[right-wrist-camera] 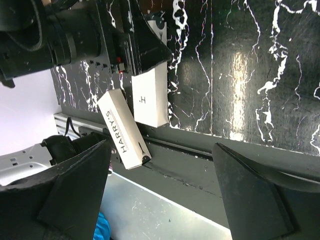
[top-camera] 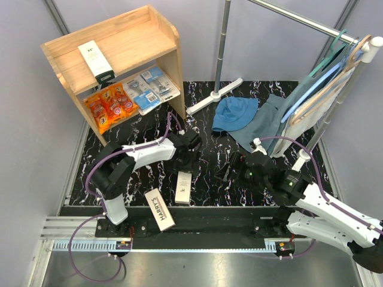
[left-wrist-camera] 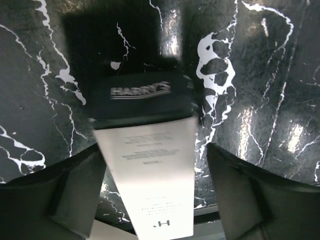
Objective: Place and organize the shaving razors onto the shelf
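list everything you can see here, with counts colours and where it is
shelf: one, light wood, far left
Harry's boxes: three, white with dark ends; one on the shelf's top level, two on the table by the left arm
orange packs: about three, lower level, left side
blister packs: several, blue and clear, lower level, right side
clothes rack: one, metal, far right
cloths: blue and teal, lying and hanging by the rack
table: black marbled
left gripper: open, astride a box
right gripper: open, empty
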Motion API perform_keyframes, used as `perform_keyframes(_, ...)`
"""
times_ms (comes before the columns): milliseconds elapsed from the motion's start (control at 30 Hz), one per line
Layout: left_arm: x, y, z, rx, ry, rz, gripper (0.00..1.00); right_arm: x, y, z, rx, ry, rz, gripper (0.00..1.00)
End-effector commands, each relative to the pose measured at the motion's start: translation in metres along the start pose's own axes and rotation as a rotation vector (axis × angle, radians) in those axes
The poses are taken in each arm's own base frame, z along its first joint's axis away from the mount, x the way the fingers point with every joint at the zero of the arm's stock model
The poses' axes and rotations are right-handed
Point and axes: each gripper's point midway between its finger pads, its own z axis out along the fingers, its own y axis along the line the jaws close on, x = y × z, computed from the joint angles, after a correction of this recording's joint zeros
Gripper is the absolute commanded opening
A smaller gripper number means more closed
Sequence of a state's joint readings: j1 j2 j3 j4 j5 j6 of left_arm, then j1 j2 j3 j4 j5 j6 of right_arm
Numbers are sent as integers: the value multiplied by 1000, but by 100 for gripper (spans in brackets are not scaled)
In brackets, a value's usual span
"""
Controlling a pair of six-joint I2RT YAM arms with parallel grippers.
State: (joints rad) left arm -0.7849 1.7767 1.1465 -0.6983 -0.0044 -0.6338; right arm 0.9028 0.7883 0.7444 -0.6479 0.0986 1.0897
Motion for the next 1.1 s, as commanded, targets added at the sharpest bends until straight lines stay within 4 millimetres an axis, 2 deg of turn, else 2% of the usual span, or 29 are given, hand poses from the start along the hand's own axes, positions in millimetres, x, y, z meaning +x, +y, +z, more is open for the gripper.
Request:
perform_keyframes(0, -15, -12, 3, 30, -43, 20, 73, -1, 11, -4, -53, -5, 14, 93)
perform_keyframes(33, -15, -11, 4, 28, -40, 22, 64, 0, 10, -4, -53, -1, 14, 92)
perform_keyframes(67, -13, -10, 5, 26, -38, 25, 60, -1, 10, -4, -55, -4, 16, 92)
perform_keyframes(200, -13, -9, 5, 24, -36, 28, 49, 1, 10, -2, -56, 1, 18, 92)
perform_keyframes(267, -14, -9, 5, 26, -38, 31, 40, 1, 9, -2, -55, 3, 20, 92)
perform_keyframes(433, -21, -11, -4, 41, -63, 24, 40, 0, 11, -1, -55, 3, 14, 92)
perform_keyframes(533, -29, -18, -22, 94, -91, 6, 38, -1, 15, -1, -55, 7, -2, 93)
perform_keyframes(567, -35, -20, -34, 115, -121, -1, 36, 0, 14, 3, -43, 11, -14, 92)
perform_keyframes(667, -51, -25, -63, 185, -171, -32, 27, 0, 20, 8, -25, 37, -61, 92)
perform_keyframes(833, -74, -22, -110, 319, -250, -133, 26, -5, 41, 17, -24, 47, -128, 93)
perform_keyframes(967, -88, -17, -137, 458, -310, -279, 22, -14, 65, 18, -69, -5, -166, 93)
perform_keyframes(1067, -91, -19, -154, 564, -350, -377, 22, -12, 85, 16, -123, -46, -193, 93)
